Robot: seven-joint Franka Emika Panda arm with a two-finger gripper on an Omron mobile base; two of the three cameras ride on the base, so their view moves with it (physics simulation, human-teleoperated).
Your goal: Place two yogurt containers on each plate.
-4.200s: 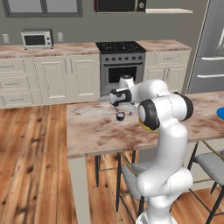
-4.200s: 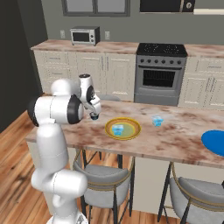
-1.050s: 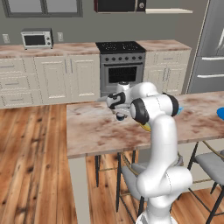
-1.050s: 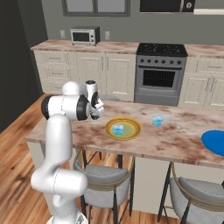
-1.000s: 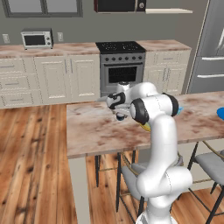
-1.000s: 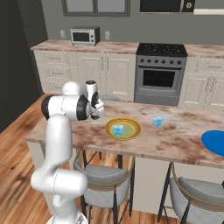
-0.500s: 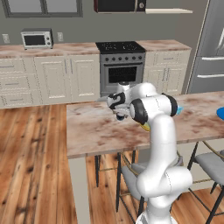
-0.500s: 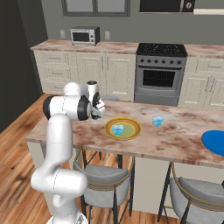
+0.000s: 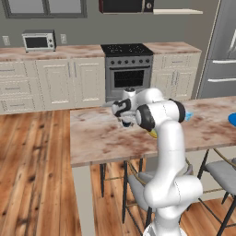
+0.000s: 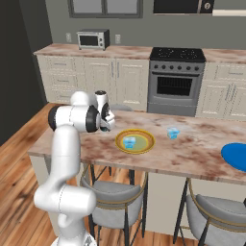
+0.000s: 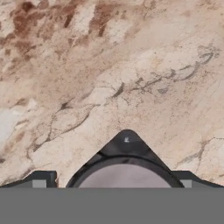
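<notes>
A dark round yogurt container (image 11: 126,170) with a whitish top stands on the marble island between my fingertips (image 11: 41,179). My gripper (image 11: 113,178) is open and straddles it low over the counter, also seen as the gripper (image 10: 106,126) left of the yellow-rimmed plate (image 10: 144,146) and the gripper (image 9: 125,122). One pale-blue yogurt cup (image 10: 129,142) sits on that plate. Another pale-blue cup (image 10: 172,133) stands on the counter to its right. The blue plate (image 10: 235,156) lies at the island's far right, bare in what shows.
Bar stools (image 10: 110,192) stand under the island's near edge. Behind the island are the stove (image 10: 176,81), the cabinets and a microwave (image 10: 93,39). Bare marble (image 11: 109,65) stretches ahead of the hand.
Since the oldest frames the elbow has swung in and the hand has come down over the dark cup. Over the last second almost nothing has moved; the jaws stay wide.
</notes>
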